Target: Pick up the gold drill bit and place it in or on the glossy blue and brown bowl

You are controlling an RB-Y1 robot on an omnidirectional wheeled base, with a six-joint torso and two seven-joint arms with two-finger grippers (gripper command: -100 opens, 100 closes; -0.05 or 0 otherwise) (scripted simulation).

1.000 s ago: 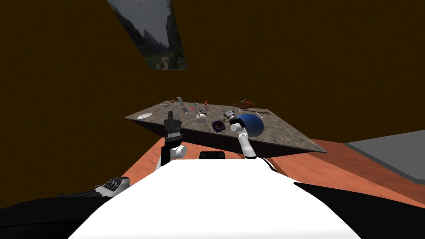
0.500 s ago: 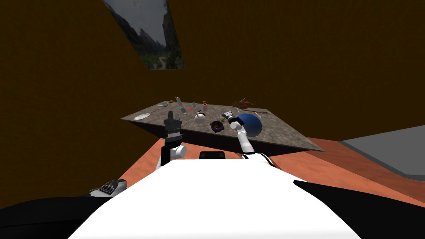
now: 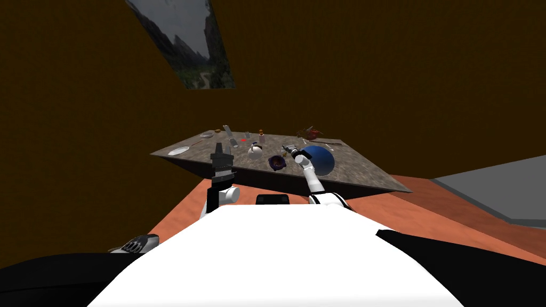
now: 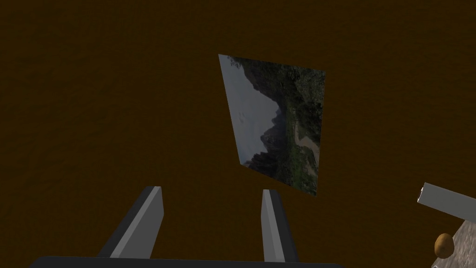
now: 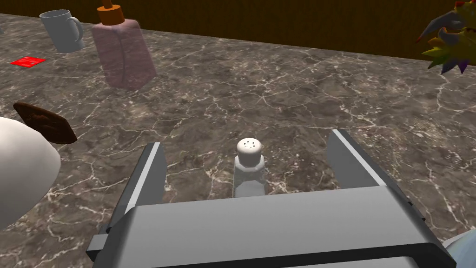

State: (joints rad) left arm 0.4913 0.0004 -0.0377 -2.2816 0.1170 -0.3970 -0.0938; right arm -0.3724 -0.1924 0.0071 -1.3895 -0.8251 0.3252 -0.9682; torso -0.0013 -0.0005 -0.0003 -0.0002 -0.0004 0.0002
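A small dark bowl [image 3: 276, 162] with a blue and brown sheen sits near the front edge of the marble table [image 3: 352, 160]. Just right of it, my right gripper [image 3: 290, 149] hovers low over the tabletop. Up close, the right gripper [image 5: 246, 142] is open, and a white salt shaker [image 5: 249, 177] stands upright between its fingers without touching them. The gold drill bit is too small to pick out among the small things on the table. My left gripper [image 3: 219, 149] is raised at the table's front left, and the left gripper [image 4: 209, 223] is open and empty.
A big blue round thing [image 3: 321, 160] sits right of my right hand. Ahead of the gripper stand a pink bottle [image 5: 123, 51], a grey mug [image 5: 62, 30] and a red square [image 5: 28, 60]. A white rounded pot [image 5: 18, 177] and a spiky colourful thing [image 5: 446, 42] flank it.
The whole head view has slid slightly left, so I have moved. My right gripper has edged a little toward the dark bowl. The left arm has held still.
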